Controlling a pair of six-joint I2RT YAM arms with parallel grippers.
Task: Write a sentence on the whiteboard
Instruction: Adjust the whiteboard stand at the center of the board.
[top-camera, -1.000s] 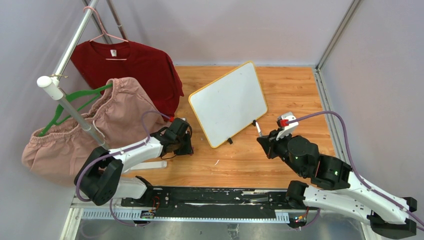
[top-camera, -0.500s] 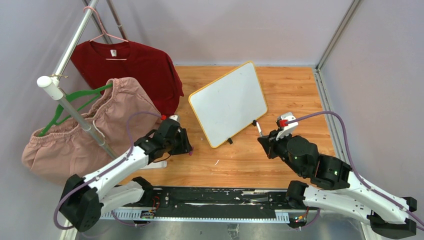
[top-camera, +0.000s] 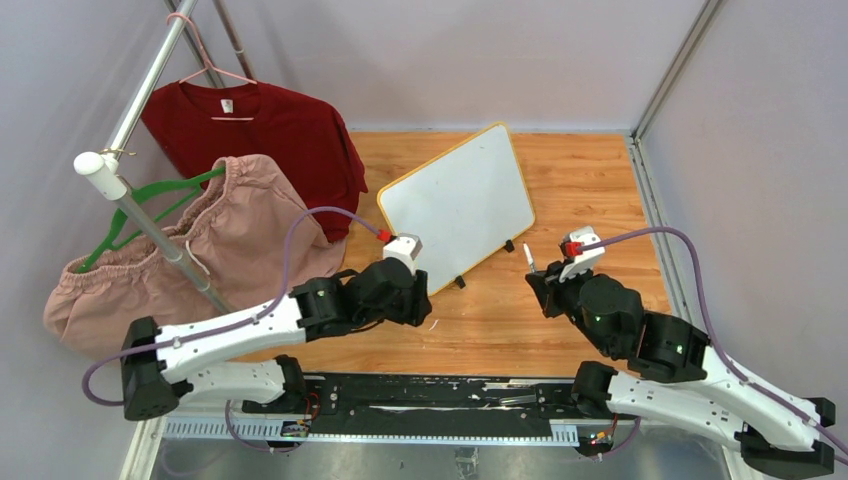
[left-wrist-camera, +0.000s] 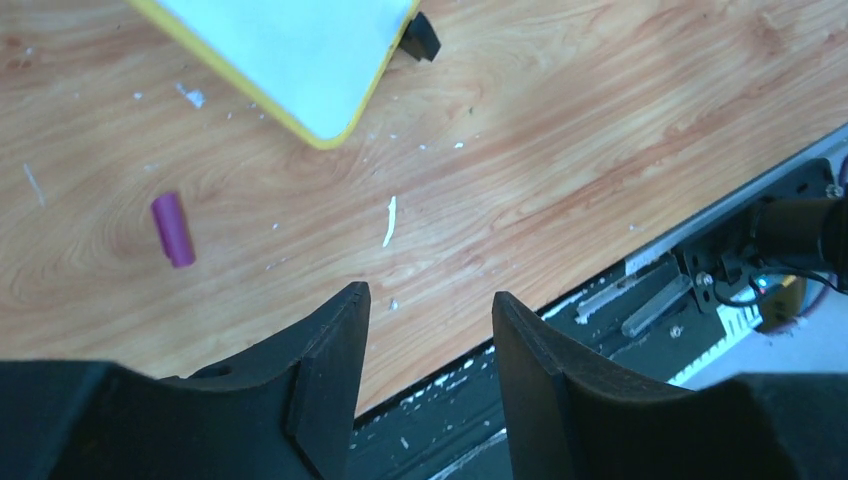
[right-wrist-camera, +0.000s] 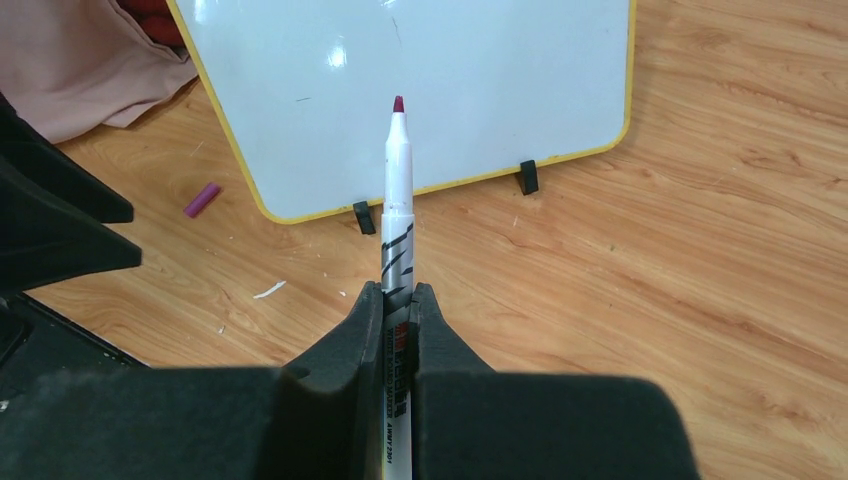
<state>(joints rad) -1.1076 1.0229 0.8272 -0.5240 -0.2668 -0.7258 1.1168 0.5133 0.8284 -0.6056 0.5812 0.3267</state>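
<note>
Left jaws apart, right jaws clamped on marker

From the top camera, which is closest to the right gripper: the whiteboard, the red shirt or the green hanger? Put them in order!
From the right gripper:
1. Whiteboard, just ahead and to its left.
2. Red shirt, hanging at the back left.
3. Green hanger, farthest left.
</note>
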